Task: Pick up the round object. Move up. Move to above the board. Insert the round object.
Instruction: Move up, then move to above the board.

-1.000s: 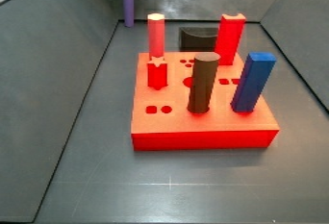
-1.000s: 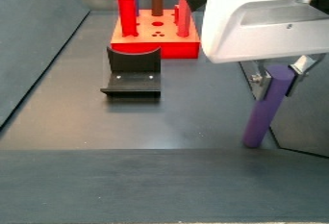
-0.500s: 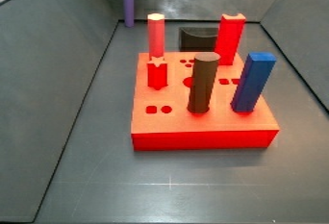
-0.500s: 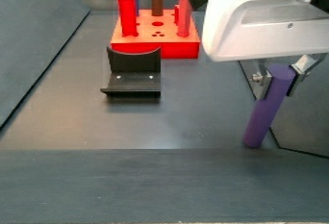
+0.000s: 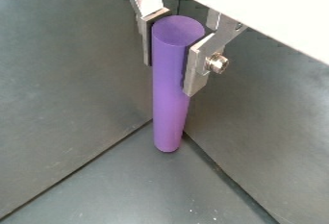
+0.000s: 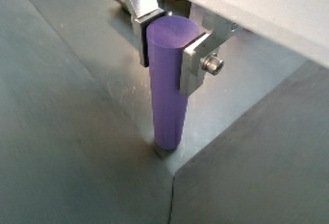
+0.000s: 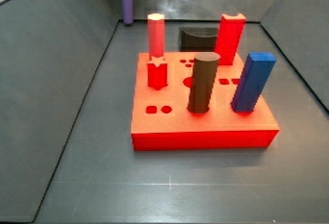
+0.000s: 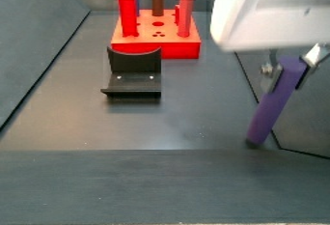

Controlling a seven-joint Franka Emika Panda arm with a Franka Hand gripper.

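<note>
Dark counter (image 7: 77, 161) carries the red board (image 7: 203, 112) with several pegs standing in it: dark grey (image 7: 203, 83), blue (image 7: 253, 84), red (image 7: 230, 38), and a thin pale-tipped one (image 7: 156, 34). The fixture (image 8: 133, 72) sits just in front of the board in a side view. Well apart from the board, near a wall corner, the gripper (image 5: 179, 36) hangs over the round object (image 5: 171, 84), a long purple cylinder, about upright in a side view (image 8: 277, 100), its foot on or just at the counter. The fingers (image 6: 198, 62) are closed flat against its top end, one plate each side, no gap showing. Likely rigid, light, smooth plastic, so it could slip or swing under a high grip. Holding near the top leaves the lower length free for the hole (image 7: 209, 59), with little tilt to correct before insertion.
</note>
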